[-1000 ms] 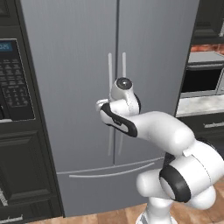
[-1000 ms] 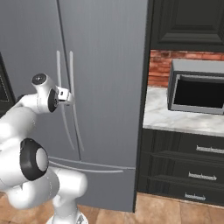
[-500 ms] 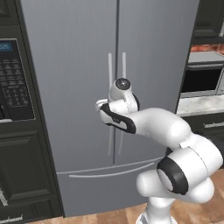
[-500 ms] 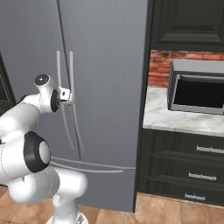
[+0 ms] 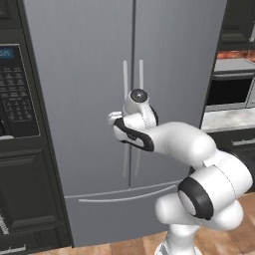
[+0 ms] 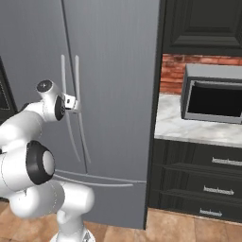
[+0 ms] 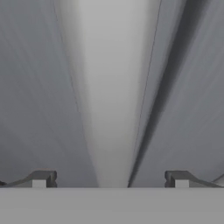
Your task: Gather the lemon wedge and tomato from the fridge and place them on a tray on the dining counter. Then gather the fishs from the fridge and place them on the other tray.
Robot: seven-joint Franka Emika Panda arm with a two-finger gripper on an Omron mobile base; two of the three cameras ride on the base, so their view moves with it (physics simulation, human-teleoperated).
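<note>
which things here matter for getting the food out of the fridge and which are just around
Job:
fridge, both doors shut
left door handle, between the open fingers
gripper, open at that handle

Just around:
microwave on the marble counter
wall oven panel
dark drawers

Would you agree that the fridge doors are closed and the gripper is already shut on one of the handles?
Not quite: the fridge doors are closed, but the gripper is open. The hand view shows its fingertips standing wide apart on either side of a handle, not clamped on it.
</note>
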